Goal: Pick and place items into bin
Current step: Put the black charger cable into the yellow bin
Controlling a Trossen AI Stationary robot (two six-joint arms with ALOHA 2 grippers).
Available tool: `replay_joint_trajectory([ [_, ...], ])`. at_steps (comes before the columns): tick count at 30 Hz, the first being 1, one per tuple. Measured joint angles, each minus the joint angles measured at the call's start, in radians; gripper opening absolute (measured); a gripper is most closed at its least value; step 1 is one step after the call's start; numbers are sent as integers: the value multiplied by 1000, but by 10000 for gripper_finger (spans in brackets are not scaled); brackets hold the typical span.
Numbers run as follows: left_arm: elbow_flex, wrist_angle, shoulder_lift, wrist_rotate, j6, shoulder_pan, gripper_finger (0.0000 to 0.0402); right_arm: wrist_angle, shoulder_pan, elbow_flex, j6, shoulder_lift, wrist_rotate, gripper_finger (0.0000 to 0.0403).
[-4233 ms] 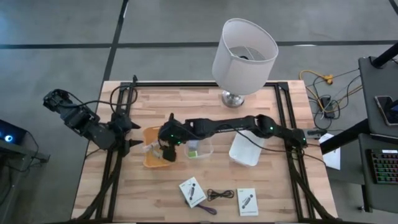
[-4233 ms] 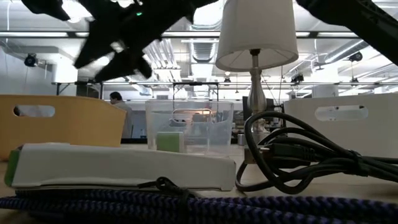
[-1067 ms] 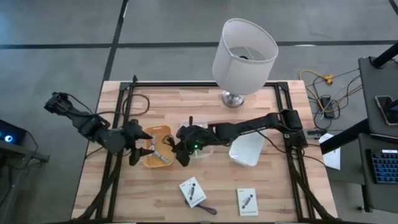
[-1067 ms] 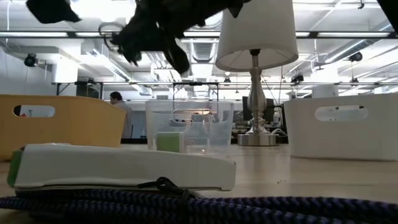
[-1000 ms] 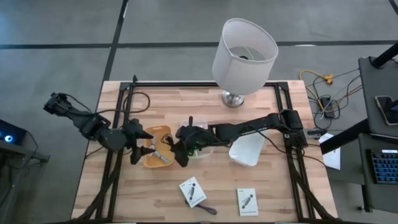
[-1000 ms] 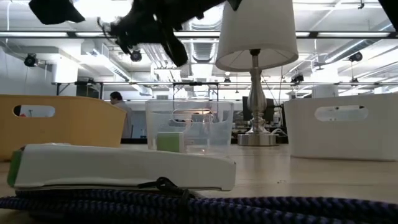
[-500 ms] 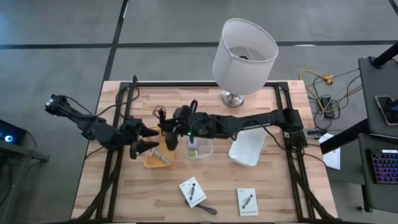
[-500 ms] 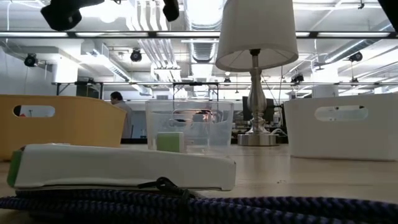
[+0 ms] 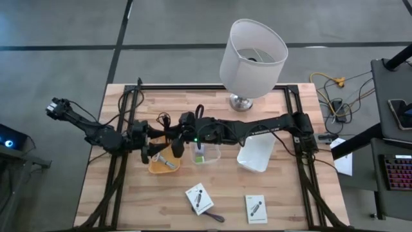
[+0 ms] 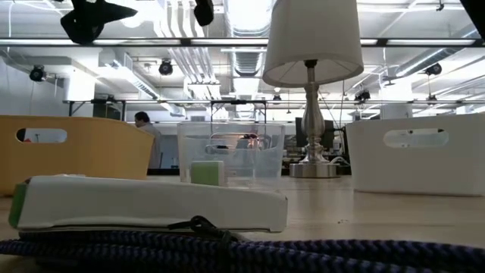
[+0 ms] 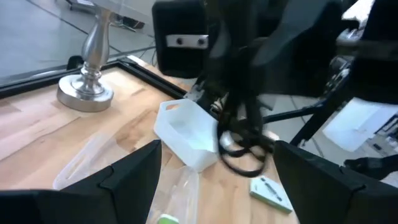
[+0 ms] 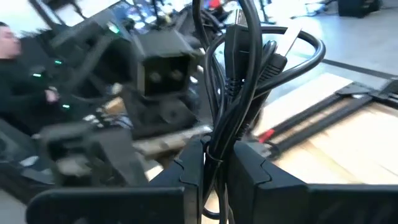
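Right wrist view shows the right jaws (image 12: 214, 168) clamped on a looped black cable (image 12: 242, 93) that rises straight out of them. Just ahead of them hang the left jaws (image 9: 156, 143), spread wide and holding nothing, above the orange bin (image 9: 161, 165). A clear bin (image 9: 206, 153) sits below the right wrist; beyond it, well apart, two white cards (image 9: 199, 199) lie at the table (image 9: 283, 200) edge.

Wood-grain table (image 9: 270, 193) (glossy black cable (image 12: 239, 81))
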Motion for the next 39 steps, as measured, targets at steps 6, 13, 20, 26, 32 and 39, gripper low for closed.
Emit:
replay_joint_trajectory([
  [6,-1,77,37,22,46,29,286,0,6,1,17,0,-16,30],
  [13,0,118,68,89,72,69,214,-7,16,-2,13,1,-16,30],
  [20,1,119,64,101,75,69,89,-18,17,-2,1,1,-14,47],
  [26,2,35,44,55,62,68,12,-57,17,-2,63,-5,-51,114],
  [32,36,-190,14,10,-117,70,7,-377,26,-2,149,-60,-107,176],
  [39,35,-546,5,99,-852,56,6,-706,86,-3,184,-152,76,219],
])
